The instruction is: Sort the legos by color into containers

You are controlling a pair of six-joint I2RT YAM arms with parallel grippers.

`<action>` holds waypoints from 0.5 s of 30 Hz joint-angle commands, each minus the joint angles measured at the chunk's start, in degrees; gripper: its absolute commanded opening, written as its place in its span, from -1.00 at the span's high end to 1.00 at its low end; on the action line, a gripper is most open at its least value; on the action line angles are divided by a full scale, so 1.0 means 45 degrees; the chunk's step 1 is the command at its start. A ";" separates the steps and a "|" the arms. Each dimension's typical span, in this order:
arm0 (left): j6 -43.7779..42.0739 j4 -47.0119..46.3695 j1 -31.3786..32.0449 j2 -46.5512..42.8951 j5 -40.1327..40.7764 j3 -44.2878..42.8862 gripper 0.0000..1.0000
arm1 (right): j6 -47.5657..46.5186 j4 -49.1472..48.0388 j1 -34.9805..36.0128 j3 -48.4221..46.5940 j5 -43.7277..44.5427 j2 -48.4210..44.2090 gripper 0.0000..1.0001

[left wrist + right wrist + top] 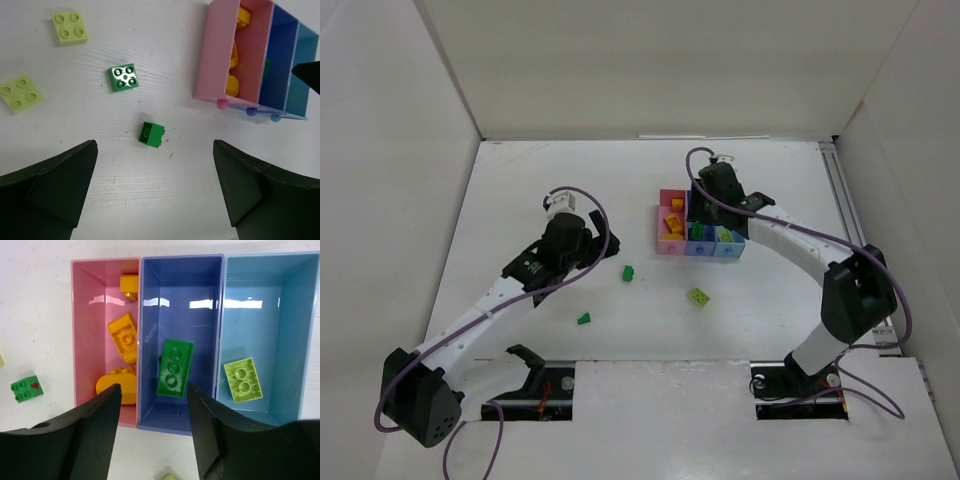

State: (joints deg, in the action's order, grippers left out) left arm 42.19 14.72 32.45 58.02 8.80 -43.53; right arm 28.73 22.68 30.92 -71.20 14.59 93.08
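The left pincer (155, 150) hangs, jaws wide apart, over a small dark green brick (151, 135) lying on the bench (150, 200) near the pink bin (215, 55). To take it cleanly it should drop straight, centred, square to the brick's flat sides, and close gently. The right pincer (154, 387), jaws apart, hovers over the medium blue bin (200, 315), where a long green brick (175, 367) lies; it should clear off first.

No words, numbers or brand names are showing legibly anywhere; a small red mark is sitting on the green brick (27, 389) beside the pink bin (82, 330), too small to make out.
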 commanded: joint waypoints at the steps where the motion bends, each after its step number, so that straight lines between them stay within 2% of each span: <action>1: 0.0291 0.0244 -0.0081 0.0017 0.0350 0.0024 -1.00 | -0.0191 0.0174 0.0200 -0.0662 0.0664 -0.0566 -0.29; 5: 0.0680 0.0633 -0.0217 0.0017 0.0350 -0.0111 -1.00 | -0.1478 0.0176 0.0882 -0.0799 0.0509 -0.1053 -0.29; 10: 0.1248 0.1532 -0.0901 0.0017 0.0350 -0.0112 -1.00 | -0.3238 0.0058 0.2151 0.0546 -0.0895 -0.1874 -0.32; 14: 0.1578 0.1825 -0.1312 -0.0099 -0.0060 0.0433 -1.00 | -0.3709 0.0760 0.2990 0.1598 -0.1639 -0.2635 -0.49; 15: 0.1754 0.2078 -0.1312 -0.0100 -0.0060 0.0589 -1.00 | -0.3477 0.0994 0.3167 0.1893 -0.1525 -0.3004 -0.59</action>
State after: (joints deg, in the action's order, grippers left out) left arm 47.44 20.67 26.89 58.37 9.06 -42.83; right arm 15.55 24.01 43.20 -65.87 10.20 82.74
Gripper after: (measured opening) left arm 0.997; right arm 0.780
